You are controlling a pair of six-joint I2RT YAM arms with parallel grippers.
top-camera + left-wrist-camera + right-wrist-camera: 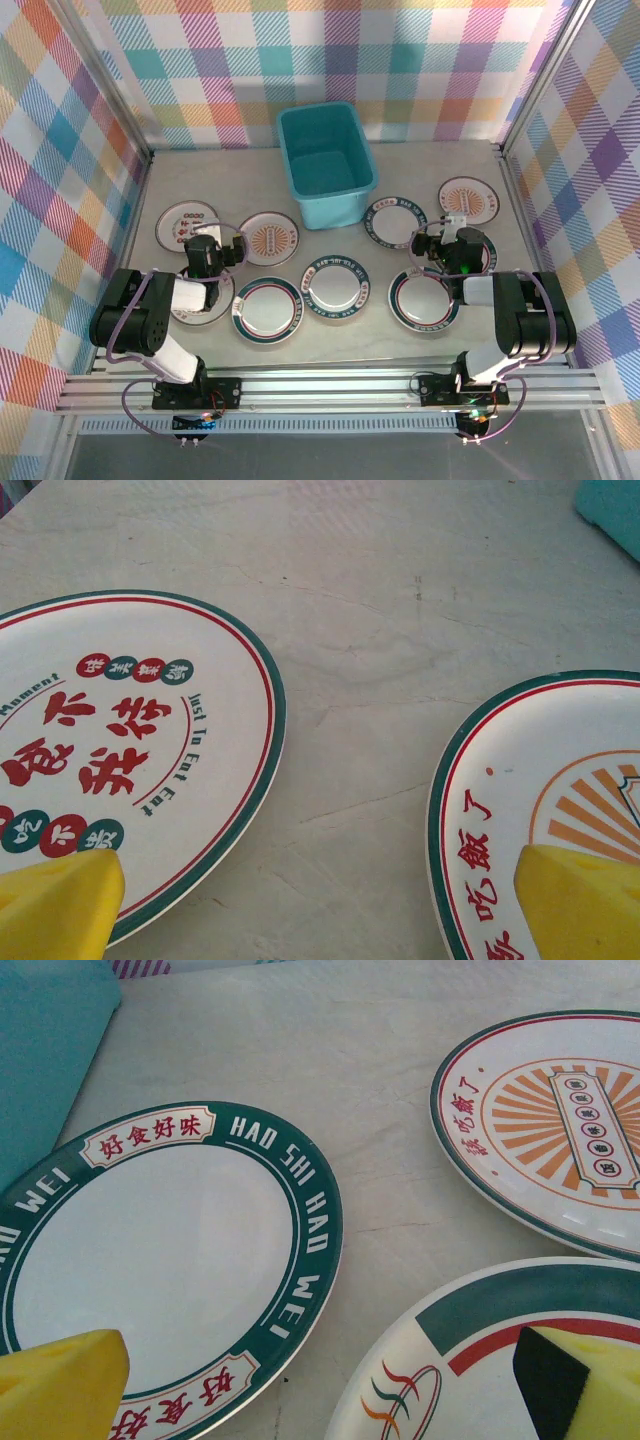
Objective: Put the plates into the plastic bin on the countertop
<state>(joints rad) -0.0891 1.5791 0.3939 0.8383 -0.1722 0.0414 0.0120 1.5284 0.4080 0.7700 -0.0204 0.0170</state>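
Yellow fingers [55, 905] of the left gripper [320, 910]: spread to full width, nothing between them. One pad hangs over a red-lettered plate [130, 750], the other over a sunburst plate [540, 800]. Whether they touch cannot be told.

Right gripper [320, 1390]: jaws likewise wide apart and empty. One pad hangs over a green-rimmed plate [160, 1260] lettered HAO SHI HAO WEI, the other over an arc-patterned plate [480, 1360] marked in teal and red. A second sunburst plate [550, 1130] lies beyond.

Plates [338, 285]: nine, round, white. All lie flat on the countertop [220, 180] in two loose rows on the near side of the bin. Two are partly covered by the arms.

Plastic bin [335, 208]: teal-blue, rectangular, upright, at the back centre of the countertop. The green-rimmed plate lies just beside its front right corner.

Countertop: pale grey-beige, marbled, flat.

Surround: plaid walls [330, 50] in many colours on three sides; aluminium rails [330, 385] along the near edge and up the corners.
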